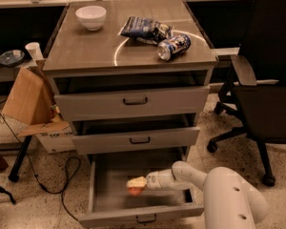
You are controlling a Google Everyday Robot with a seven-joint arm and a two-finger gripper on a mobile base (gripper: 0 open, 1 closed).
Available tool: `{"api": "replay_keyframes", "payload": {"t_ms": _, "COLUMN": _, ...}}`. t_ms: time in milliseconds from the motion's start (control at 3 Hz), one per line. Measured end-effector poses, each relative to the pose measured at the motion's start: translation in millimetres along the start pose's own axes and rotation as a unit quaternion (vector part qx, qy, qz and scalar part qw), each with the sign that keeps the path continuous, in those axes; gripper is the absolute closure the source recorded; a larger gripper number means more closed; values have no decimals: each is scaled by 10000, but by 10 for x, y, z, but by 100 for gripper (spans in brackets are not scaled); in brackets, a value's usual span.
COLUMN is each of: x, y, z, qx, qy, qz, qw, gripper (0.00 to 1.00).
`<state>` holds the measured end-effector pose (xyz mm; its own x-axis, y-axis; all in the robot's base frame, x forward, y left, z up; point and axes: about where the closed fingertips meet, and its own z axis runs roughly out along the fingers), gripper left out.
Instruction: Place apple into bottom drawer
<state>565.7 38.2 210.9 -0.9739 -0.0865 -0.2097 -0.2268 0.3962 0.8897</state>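
Observation:
The bottom drawer [102, 199] is pulled wide open and shows its deep grey tray. My gripper [136, 185] reaches in from the right, over the tray's middle. It is opening at the apple [135, 191], whose red-orange underside shows below the pale fingers [136, 182]. The apple is low inside the drawer; I cannot tell if it touches the tray floor. The white arm [190, 175] comes in from the lower right.
The two upper drawers [133, 101] stand slightly open. On the cabinet top are a white bowl [91, 17], a blue chip bag [142, 28] and a crushed can [174, 46]. A black office chair [264, 94] stands right. A cardboard box [26, 99] and cables lie left.

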Motion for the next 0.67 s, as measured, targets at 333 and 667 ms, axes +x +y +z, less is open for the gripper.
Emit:
{"api": "replay_keyframes", "payload": {"t_ms": 333, "x": -1, "y": 30, "z": 3, "qx": 30, "qy": -18, "qz": -108, "qw": 9999, "gripper": 0}}
{"api": "replay_keyframes", "payload": {"t_ms": 667, "x": -1, "y": 30, "z": 3, "qx": 29, "qy": -17, "qz": -108, "qw": 9999, "gripper": 0}}
